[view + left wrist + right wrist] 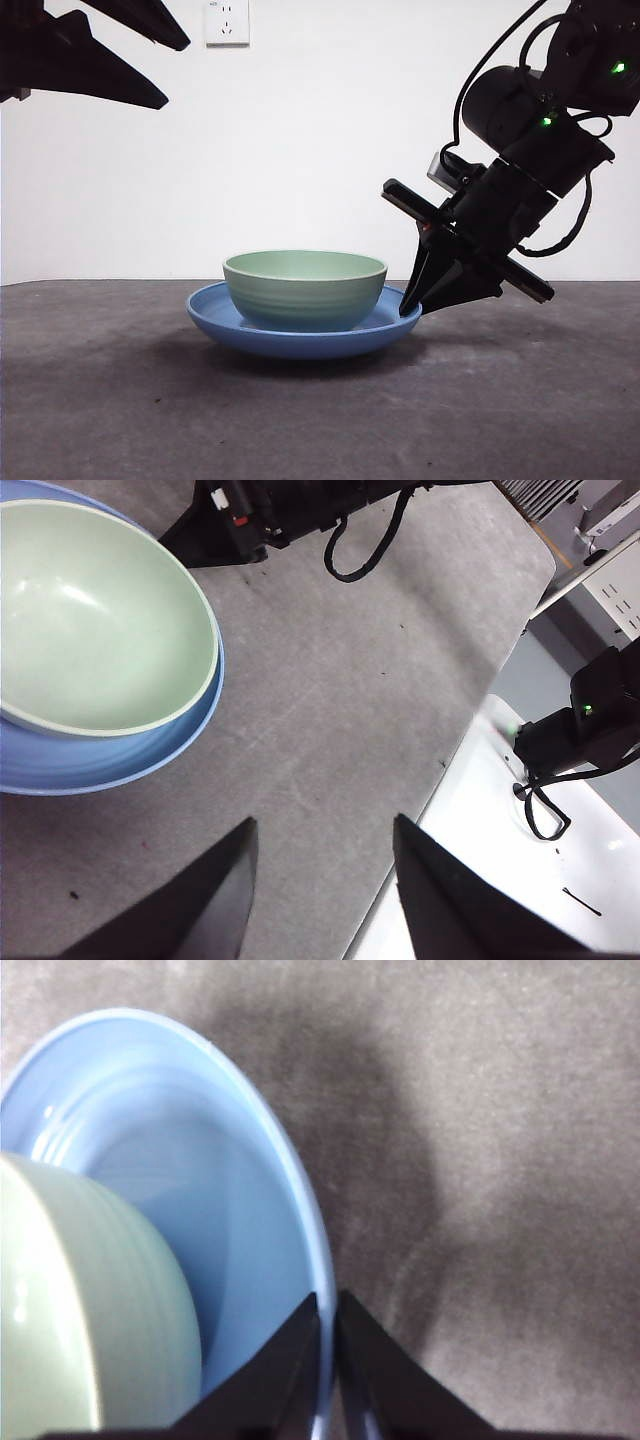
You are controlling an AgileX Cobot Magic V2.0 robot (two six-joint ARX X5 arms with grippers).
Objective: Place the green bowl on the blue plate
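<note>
- I see the green bowl [305, 287] resting inside the blue plate [300, 338]; placement looks done.
- My right claw [327, 1360] pinches the plate rim beside it; releasing remains.
- My left claw [322, 880] hangs open, well away.

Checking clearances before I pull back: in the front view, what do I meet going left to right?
Waiting left end effector up in the corner → wall socket → bowl on the plate → right end effector at the plate's rim.
</note>
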